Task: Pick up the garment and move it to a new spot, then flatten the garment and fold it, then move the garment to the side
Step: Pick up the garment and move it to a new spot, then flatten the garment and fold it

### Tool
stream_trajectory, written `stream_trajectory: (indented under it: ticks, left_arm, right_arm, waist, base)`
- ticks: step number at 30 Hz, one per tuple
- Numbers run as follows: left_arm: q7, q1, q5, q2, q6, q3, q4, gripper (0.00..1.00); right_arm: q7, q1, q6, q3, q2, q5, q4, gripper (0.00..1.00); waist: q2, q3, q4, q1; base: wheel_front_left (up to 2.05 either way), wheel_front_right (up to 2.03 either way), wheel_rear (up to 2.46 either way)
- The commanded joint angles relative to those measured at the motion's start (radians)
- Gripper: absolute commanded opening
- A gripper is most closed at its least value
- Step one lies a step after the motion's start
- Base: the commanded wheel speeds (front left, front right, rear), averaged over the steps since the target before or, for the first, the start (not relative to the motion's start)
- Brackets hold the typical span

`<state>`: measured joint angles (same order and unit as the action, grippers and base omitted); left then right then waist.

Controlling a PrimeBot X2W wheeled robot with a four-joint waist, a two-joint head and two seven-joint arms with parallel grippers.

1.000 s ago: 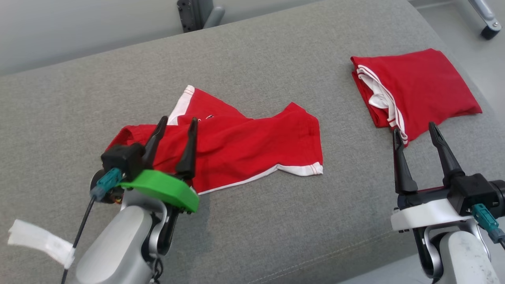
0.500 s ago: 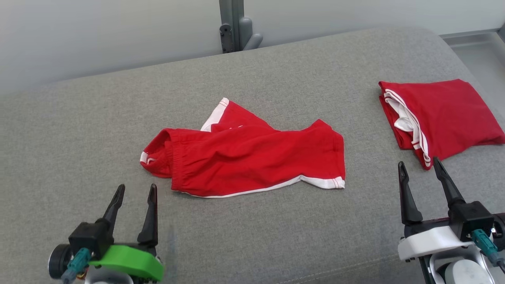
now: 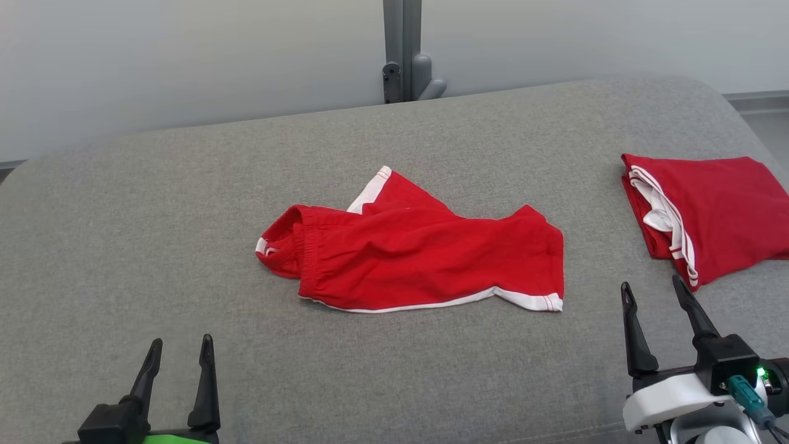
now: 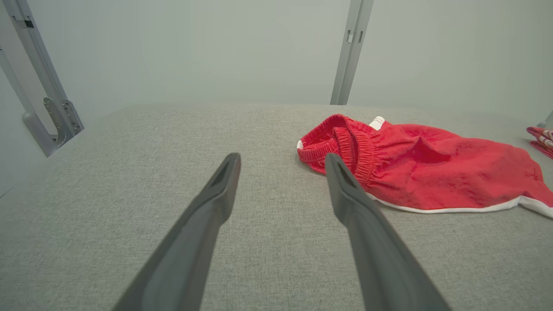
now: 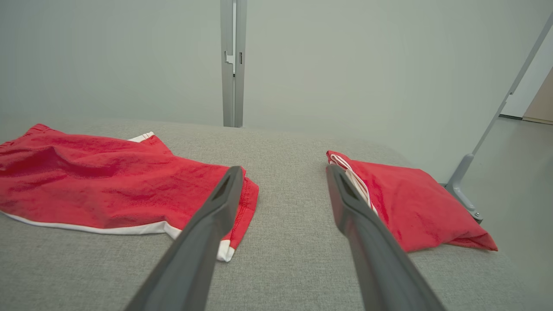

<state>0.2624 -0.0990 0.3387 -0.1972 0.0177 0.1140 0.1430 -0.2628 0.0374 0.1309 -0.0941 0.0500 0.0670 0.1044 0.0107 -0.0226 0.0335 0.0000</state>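
The garment (image 3: 425, 259) is a pair of red shorts with white trim, lying loosely crumpled in the middle of the grey cushion (image 3: 185, 216). Its elastic waistband points left, as the left wrist view (image 4: 423, 168) shows. My left gripper (image 3: 182, 340) is open at the lower left, well short of the waistband, with nothing between its fingers (image 4: 281, 157). At the lower right my right gripper (image 3: 652, 283) is open and empty too. Its fingertips (image 5: 284, 169) point between the shorts' hem (image 5: 108, 181) and a folded red piece.
A second red garment (image 3: 715, 209), folded with white stripes showing, lies at the cushion's right end (image 5: 406, 203). A grey metal post (image 3: 404, 55) stands behind the cushion against a pale wall. The cushion's right edge drops to the floor.
My left gripper has drawn back from above the shorts' waistband to the near left, still open. The camera has tilted up, shifting the whole picture. The shorts lie as before.
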Motion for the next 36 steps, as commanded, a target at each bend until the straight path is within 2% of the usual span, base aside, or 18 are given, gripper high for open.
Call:
stream_trajectory:
  ticks: [1,13,36]
  left_arm:
    - [0.003,-0.017,-0.011,0.009,0.009,-0.013,-0.003,1.00]
    - [0.003,-0.029,-0.084,0.071,0.079,-0.104,0.014,1.00]
    - [0.003,-0.029,-0.124,0.117,0.111,-0.160,0.013,1.00]
  right_arm:
    - [-0.003,0.014,0.000,0.001,0.001,0.004,0.005,1.00]
    - [-0.003,0.002,0.000,0.013,0.001,-0.003,0.022,1.00]
    - [-0.003,0.003,0.000,0.007,0.001,-0.004,0.020,1.00]
  waist:
    - [-0.0107,0.008,-0.017,0.0000]
    - [-0.0107,0.013,-0.061,0.0000]
    - [-0.0107,0.019,-0.037,0.0000]
  base:
    - [0.00,0.00,0.00]
    - [0.00,0.00,0.00]
    - [0.00,0.00,0.00]
